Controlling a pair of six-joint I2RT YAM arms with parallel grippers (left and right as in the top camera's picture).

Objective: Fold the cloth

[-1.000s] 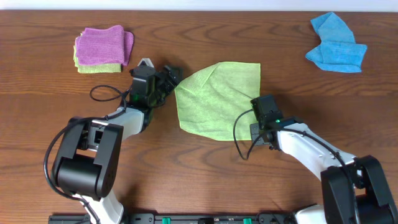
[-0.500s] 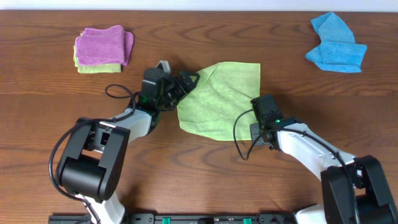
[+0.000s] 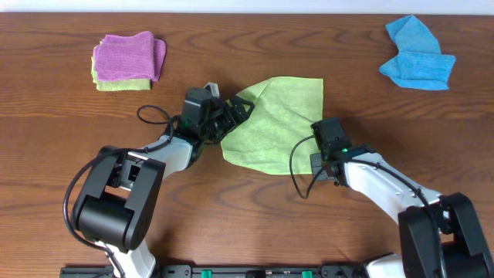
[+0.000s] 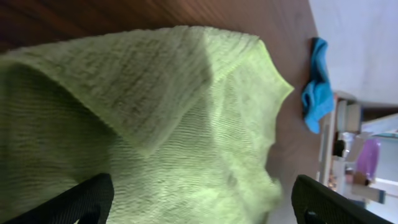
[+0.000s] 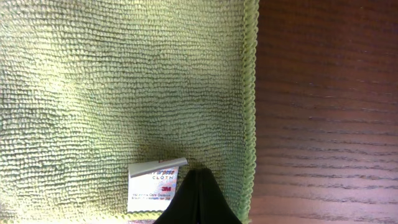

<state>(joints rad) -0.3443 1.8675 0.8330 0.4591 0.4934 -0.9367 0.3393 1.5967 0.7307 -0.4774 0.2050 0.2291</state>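
Left gripper [image 3: 238,110] shifted right onto left corner of cloth [image 3: 282,123]; flap [image 4: 155,87] now turned over. Right gripper [image 5: 196,193] unmoved at near corner, fingers pressed together beside tag [image 5: 154,183]. Left fingers spread, cloth between. Cloth mid-table. Judged best: close on flap, carry across squarely, keep near corner pinned.

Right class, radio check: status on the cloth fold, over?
Left end effector open at the cloth, left corner folded over. Right end effector shut by the tag. Blue cloth and purple cloth far off.
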